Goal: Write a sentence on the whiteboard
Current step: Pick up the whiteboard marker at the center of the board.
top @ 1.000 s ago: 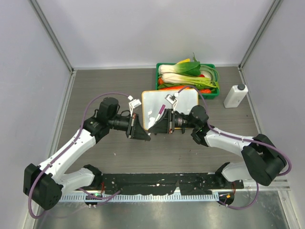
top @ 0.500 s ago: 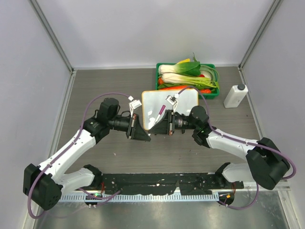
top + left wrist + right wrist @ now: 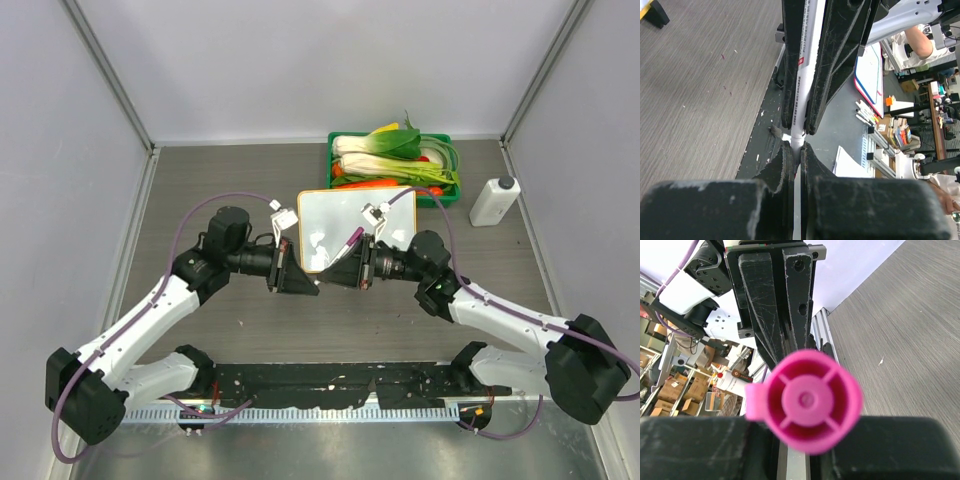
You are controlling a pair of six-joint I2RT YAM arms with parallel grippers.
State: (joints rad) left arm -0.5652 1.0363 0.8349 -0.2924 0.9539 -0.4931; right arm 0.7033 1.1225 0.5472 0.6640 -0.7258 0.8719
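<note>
Passing the marker (image 3: 801, 90) from left gripper to right, seemingly, ahead of any writing. Left gripper (image 3: 312, 286) clamped on the white barrel, right gripper (image 3: 332, 280) clamped on the same barrel (image 3: 812, 400), meeting tip to tip well to the arms' side of the vegetable tray (image 3: 332, 160). Calls next for the left gripper to let go of the barrel, with the right still holding on. Whiteboard (image 3: 335, 212) lying flat between the tray and those fingertips, just beside the tray: glossy white, thin orange rim, rounded corners, no sentence showing on the part in view.
</note>
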